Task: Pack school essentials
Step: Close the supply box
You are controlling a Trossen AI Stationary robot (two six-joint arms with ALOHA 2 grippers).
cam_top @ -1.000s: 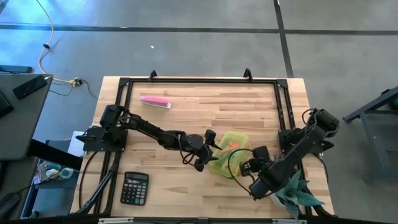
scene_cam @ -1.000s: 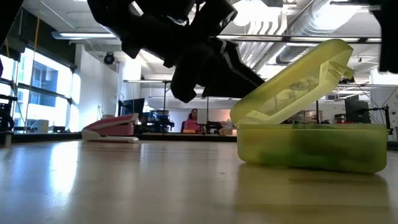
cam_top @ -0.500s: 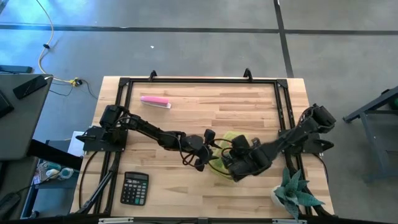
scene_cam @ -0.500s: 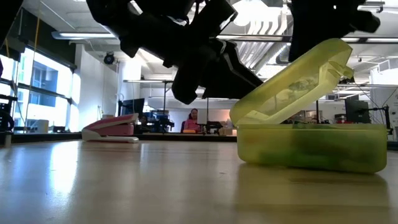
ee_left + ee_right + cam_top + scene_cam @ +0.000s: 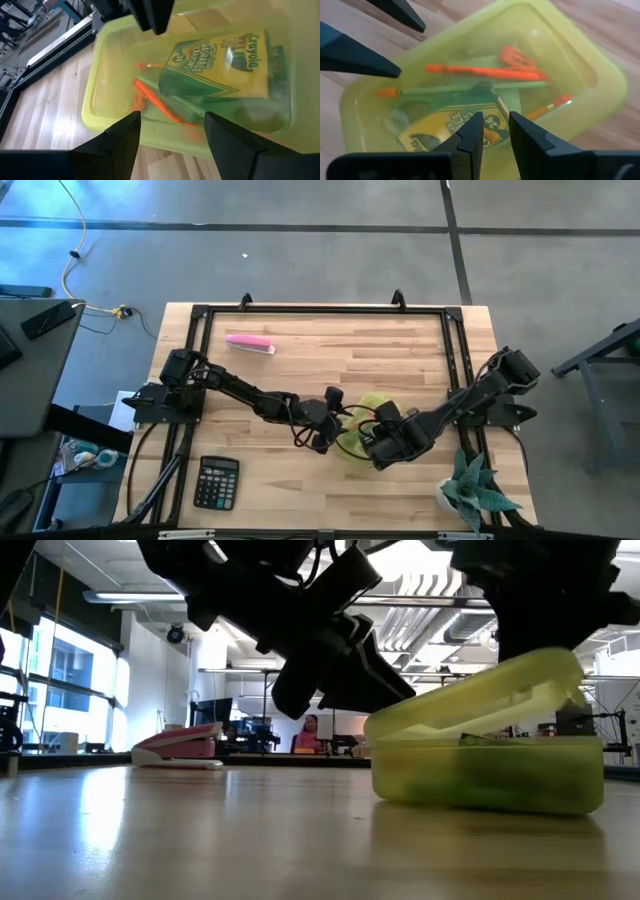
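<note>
The translucent yellow-green case [image 5: 362,425] lies on the table with its lid [image 5: 480,690] almost down. Through the lid I see the yellow-green crayon box [image 5: 220,65], an orange pencil [image 5: 480,72], a thin green pencil [image 5: 470,90] and a small red piece [image 5: 517,57]. My right gripper [image 5: 380,442] is slightly open and sits on top of the lid [image 5: 495,122]. My left gripper [image 5: 333,426] is open at the case's left end [image 5: 172,120], its fingers spread beside the rim. The note pad and scissors do not show plainly. My right gripper presses down on the case's lid [image 5: 540,665] with its slightly open fingers, coming from above and slanting in from the table's right. The case stays flat on the table, lid tilted only slightly. My left gripper stands at the case's left rim [image 5: 115,115]; whether it touches, I cannot tell.
A pink stapler [image 5: 250,343] lies near the far left of the table, a calculator [image 5: 217,482] at the near left edge, and a potted plant [image 5: 478,490] at the near right corner. A black frame [image 5: 320,310] borders the table. A person sits far off in the room [image 5: 310,732].
My right gripper has moved a little way toward the table's left, over the case, and come down on its lid. The lid has dropped from steeply raised to nearly shut, and the case has slid a little toward my left gripper.
</note>
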